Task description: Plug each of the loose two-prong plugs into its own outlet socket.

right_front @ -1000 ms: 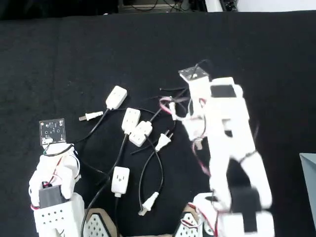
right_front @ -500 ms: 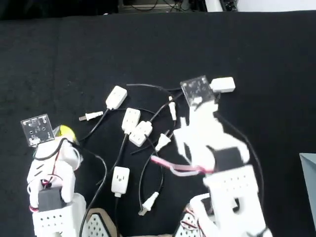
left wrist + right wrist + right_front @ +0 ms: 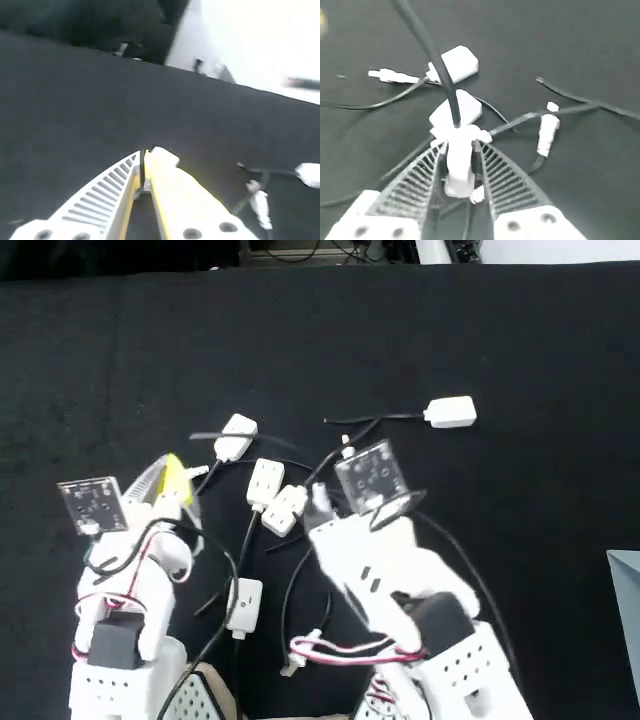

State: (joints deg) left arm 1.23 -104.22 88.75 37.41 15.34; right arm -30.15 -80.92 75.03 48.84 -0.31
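Note:
Several white outlet sockets lie mid-table on black cords: one far left (image 3: pixel 237 437), two side by side (image 3: pixel 265 482) (image 3: pixel 285 508), one nearer (image 3: pixel 244 602), one far right (image 3: pixel 450 411). A loose plug (image 3: pixel 300 650) lies at the front. My right gripper (image 3: pixel 320 504) (image 3: pixel 459 145) is raised beside the paired sockets, shut on a white plug (image 3: pixel 458 165) whose black cord (image 3: pixel 440 70) runs off past the camera. Beyond it lie a socket (image 3: pixel 456 112) and a second plug (image 3: pixel 547 132). My left gripper (image 3: pixel 170 480) (image 3: pixel 145 152), one finger yellow, is shut and holds nothing, just left of the far-left socket.
Black cords loop between the sockets across the black cloth (image 3: pixel 500 330). A blue-grey object (image 3: pixel 626 590) sits at the right edge. In the left wrist view a plug (image 3: pixel 260 206) and a white socket (image 3: pixel 310 175) lie off to one side.
The right arm left a socket at the far right, drew back toward the middle and rose a little, shut on a plug. The left arm swung forward toward the far-left socket.

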